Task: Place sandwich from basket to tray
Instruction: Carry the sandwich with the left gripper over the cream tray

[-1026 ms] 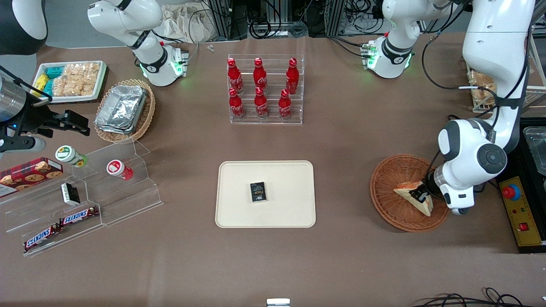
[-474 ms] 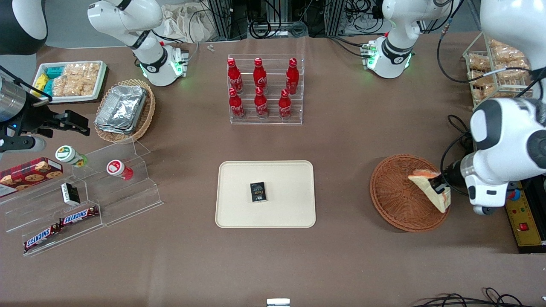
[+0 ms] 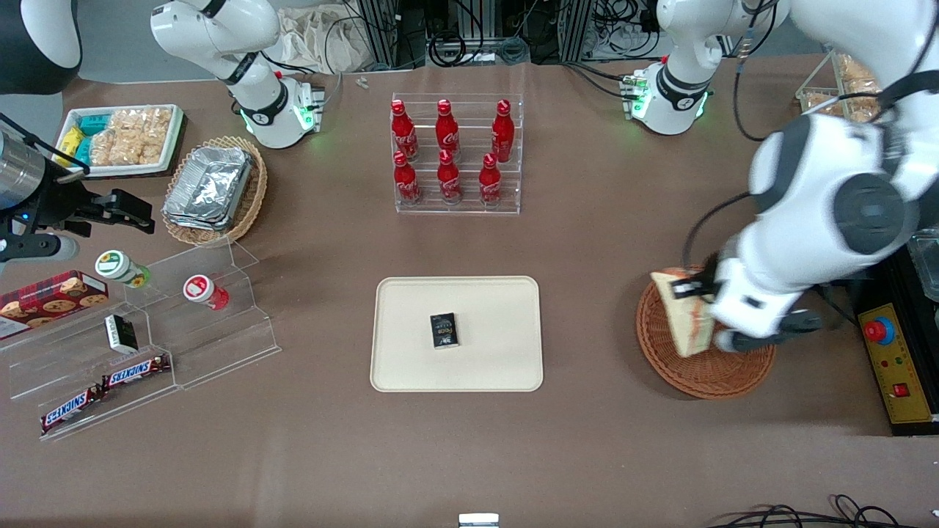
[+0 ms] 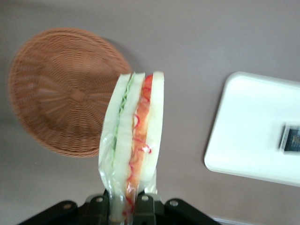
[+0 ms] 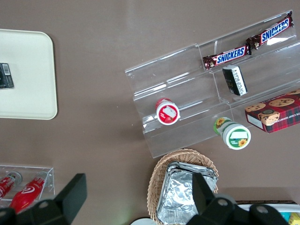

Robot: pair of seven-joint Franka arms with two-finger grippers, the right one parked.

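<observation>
Carrying the sandwich (image 4: 133,140) — fingers (image 4: 144,206) clamped on it, above basket (image 3: 678,370); next: over to tray (image 3: 506,367), lower.

Robotics lab staged as a shop: brown surface (image 3: 601,242), clear acrylic rack of red cola bottles (image 3: 456,155), cable bundles (image 3: 469,37), red emergency-stop button (image 3: 878,331).

The gripper (image 4: 125,206) grips the sandwich (image 4: 136,140) above the surface.

The front view looks steeply down over the whole brown desk (image 3: 587,242). The left wrist camera looks down past its gripper (image 4: 125,205), sharing the flat cream-beige rectangular tray (image 3: 499,367) (image 4: 248,131); the right wrist view catches that tray's edge (image 5: 28,70) too.
</observation>
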